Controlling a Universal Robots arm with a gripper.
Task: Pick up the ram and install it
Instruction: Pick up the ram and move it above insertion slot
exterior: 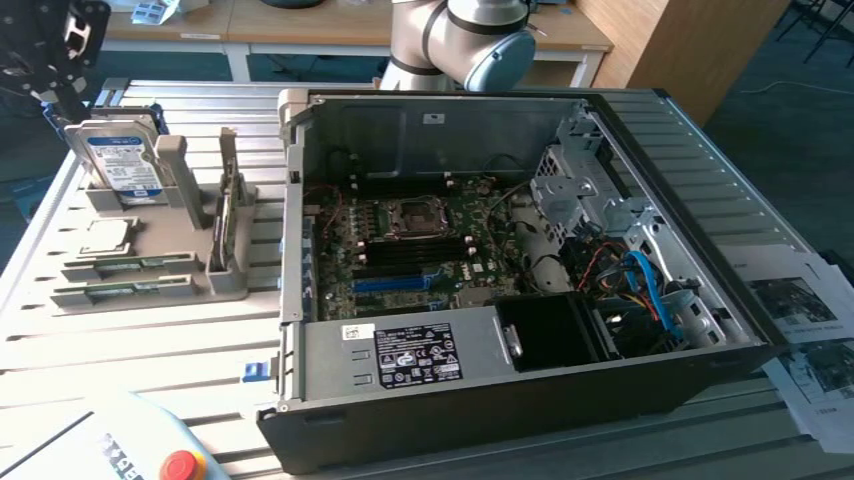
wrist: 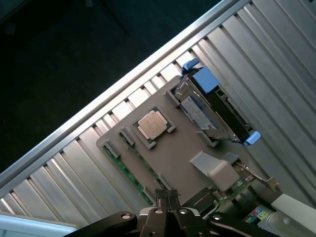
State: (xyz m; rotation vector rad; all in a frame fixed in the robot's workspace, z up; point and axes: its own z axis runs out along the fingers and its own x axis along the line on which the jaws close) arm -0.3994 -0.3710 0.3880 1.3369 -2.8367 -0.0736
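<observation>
Upper left of the exterior view — the gripper (wrist: 168, 195) hovers over the gray holder (exterior: 174, 297), pinched shut on nothing; the ram (exterior: 127, 265), 1 of 2 green strips, stands on edge in its slot — top free for pinching.

At twelve o'clock in the exterior view the arm (exterior: 420, 35) shows as thick, smooth silver-grey tubes, joined by a rounded joint with a pale blue-grey cap (exterior: 501, 55). At ten o'clock in that view its far end is a black frame (exterior: 54, 50), angular, with open gaps. Seen from the wrist, the claw (wrist: 166, 195) is matte black: two narrow fingers (wrist: 161, 196) with finely ribbed faces, carried on flat black links (wrist: 106, 224) pinned with round silver screws (wrist: 159, 211).
</observation>
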